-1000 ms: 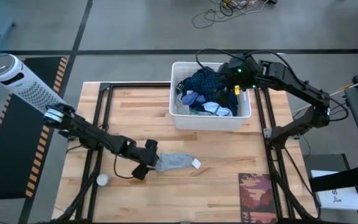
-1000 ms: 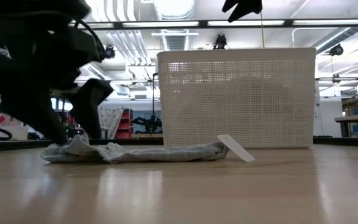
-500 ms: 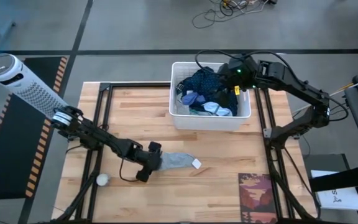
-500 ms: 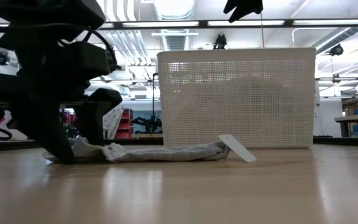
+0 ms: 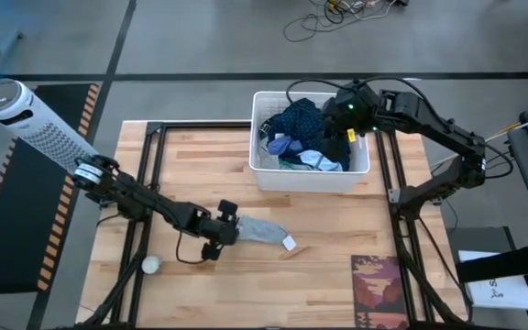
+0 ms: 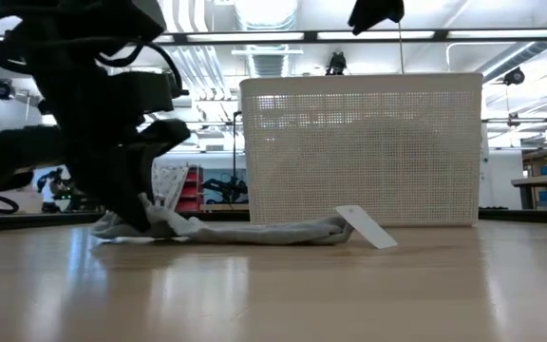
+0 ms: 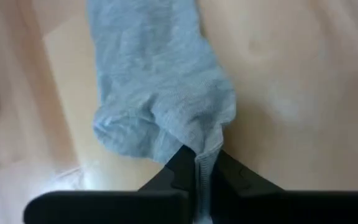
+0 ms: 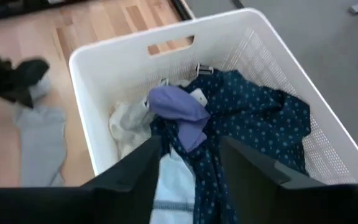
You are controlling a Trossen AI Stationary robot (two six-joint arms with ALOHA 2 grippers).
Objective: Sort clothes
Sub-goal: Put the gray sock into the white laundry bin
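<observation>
A grey garment [image 5: 262, 232] lies flat on the wooden table, with a white tag [image 5: 289, 243] at its right end. My left gripper [image 5: 220, 227] is shut on its left end, low over the table. The white basket [image 5: 310, 179] at the back of the table holds several clothes, among them a dark blue dotted one [image 8: 253, 118] and a lavender piece [image 8: 176, 106]. My right gripper [image 5: 339, 115] hangs over the basket's far right part. Its fingers [image 8: 142, 162] stand apart above the dotted garment, and nothing shows pinched between them. My left gripper pinches a raised fold at the grey garment's left end [image 7: 197, 152] between its two fingers. The fingers slant down from the table's left, along the garment's length. That end is bunched up at the fingers [image 6: 155, 217]; the rest lies slack on the table.
A small white ball [image 5: 151, 265] lies near the front left. A dark red patterned mat [image 5: 380, 286] lies at the front right. A white perforated cylinder [image 5: 35, 124] stands off the table's left side. Bare wood stretches between the garment and the basket.
My left gripper has slid a little toward the table's right edge and shut on the grey garment's left end. That end has bunched up and shifted right with it, while the tag end has stayed where it was.
</observation>
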